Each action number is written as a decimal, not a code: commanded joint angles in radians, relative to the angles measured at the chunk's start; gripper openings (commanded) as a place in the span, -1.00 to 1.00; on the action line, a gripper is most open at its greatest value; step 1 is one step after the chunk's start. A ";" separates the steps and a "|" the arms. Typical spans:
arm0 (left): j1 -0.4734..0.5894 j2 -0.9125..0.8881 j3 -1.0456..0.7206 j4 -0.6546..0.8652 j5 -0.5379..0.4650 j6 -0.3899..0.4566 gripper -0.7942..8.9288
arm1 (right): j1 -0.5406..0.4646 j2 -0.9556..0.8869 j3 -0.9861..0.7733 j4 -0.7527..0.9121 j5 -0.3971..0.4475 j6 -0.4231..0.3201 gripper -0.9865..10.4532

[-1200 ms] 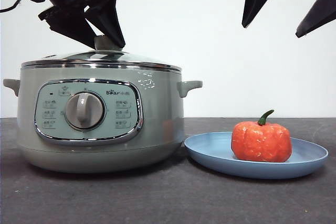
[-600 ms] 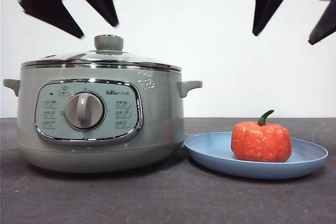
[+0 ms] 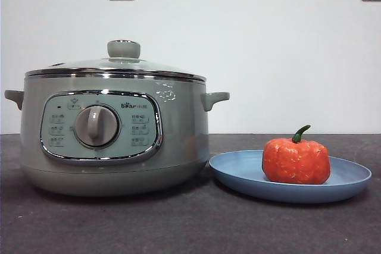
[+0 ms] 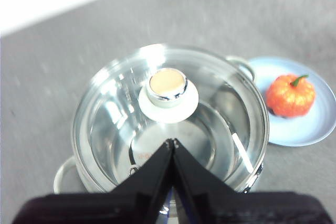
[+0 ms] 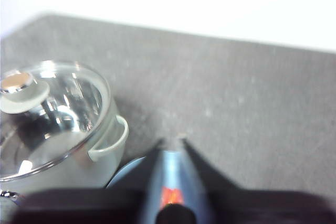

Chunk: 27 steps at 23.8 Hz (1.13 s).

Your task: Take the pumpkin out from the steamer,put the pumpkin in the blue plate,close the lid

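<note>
Both grippers hang clear above the table, the left gripper [image 4: 172, 141] pinched together and empty over the lid [image 3: 116, 65] seated on the steamer [image 3: 113, 132], the right gripper [image 5: 170, 140] slightly parted and empty above the blue plate [image 3: 238, 173] holding the pumpkin [image 3: 296, 160].

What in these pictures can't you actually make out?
- Small button labels on the sage-green round steamer: front view, too small to read.
- Orange toy pumpkin: right wrist view, mostly hidden by the right hand, and blurred.
- Light-blue round plate: same view, only a sliver shows.
</note>
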 commanded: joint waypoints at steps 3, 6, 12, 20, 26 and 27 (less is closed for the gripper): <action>-0.009 -0.245 -0.312 0.124 -0.010 -0.016 -0.85 | 0.002 -0.169 -0.220 0.064 0.011 0.018 -0.86; -0.009 -0.280 -0.357 0.101 -0.008 -0.077 -0.85 | 0.001 -0.174 -0.232 0.055 0.033 0.092 -0.86; -0.009 -0.276 -0.357 0.048 0.000 -0.105 -0.84 | 0.001 -0.173 -0.232 0.053 0.034 0.131 -0.86; -0.009 -0.269 -0.357 0.048 0.000 -0.105 -0.84 | 0.001 -0.173 -0.232 0.053 0.033 0.131 -0.86; -0.005 -0.305 -0.357 0.037 -0.002 -0.105 -0.84 | 0.001 -0.173 -0.232 0.053 0.033 0.131 -0.86; 0.008 -0.336 -0.357 0.021 -0.002 -0.104 -0.84 | 0.001 -0.173 -0.232 0.052 0.032 0.131 -0.86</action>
